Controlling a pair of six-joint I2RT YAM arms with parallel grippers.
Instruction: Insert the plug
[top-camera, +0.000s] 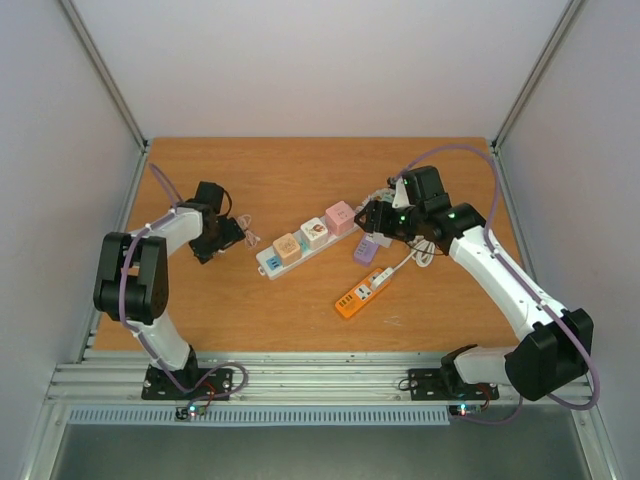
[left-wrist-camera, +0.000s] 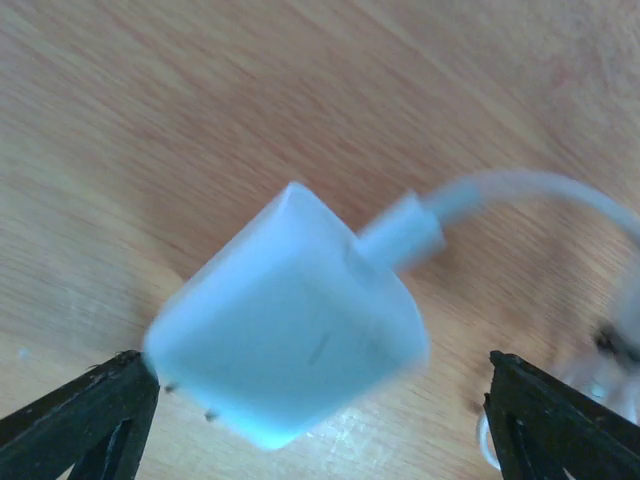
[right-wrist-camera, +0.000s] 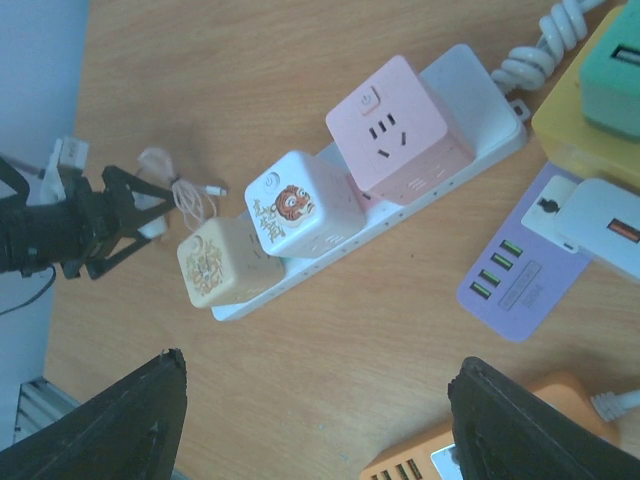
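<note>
Top external view is showing the desk (top-camera: 300, 170) carrying a white power strip (top-camera: 300, 248) at centre. Right fingers (right-wrist-camera: 120, 420) are standing wide above it, holding nothing. Left fingers (left-wrist-camera: 90, 410) are standing wide, straddling the blurred white plug (left-wrist-camera: 290, 340), left of the strip.

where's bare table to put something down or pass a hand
Bare wood: the far band of the table behind the white power strip, and the near band between that strip and the front edge, left of the orange strip. Crowded: right of centre, where purple hub, orange strip and right gripper bunch; also around the left gripper and charger.
</note>
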